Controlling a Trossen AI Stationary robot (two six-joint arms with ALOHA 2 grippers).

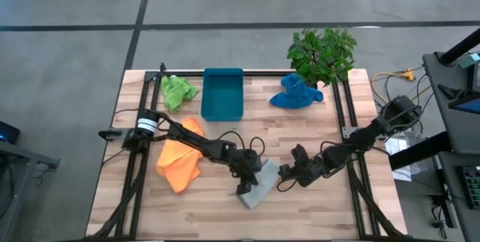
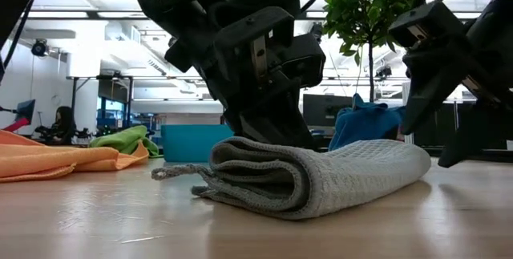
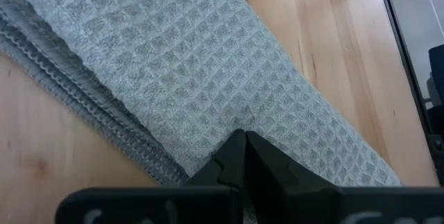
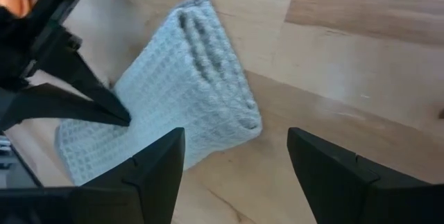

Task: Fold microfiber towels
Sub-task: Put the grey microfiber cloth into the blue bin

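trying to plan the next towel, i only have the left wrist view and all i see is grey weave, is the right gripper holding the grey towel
Observer: No. The right gripper is open and empty, just off the end of the grey towel.
Operator: where are the other towels
Observer: The orange towel lies spread and rumpled on the left side of the table, under the left arm.
Operator: and green and blue
Observer: The lime green towel sits bunched left of the teal tray; the blue towel is bunched right of it, by the plant.
Operator: is my gripper shut
Observer: Yes, the left gripper is shut, its tips pressed onto the folded grey towel.
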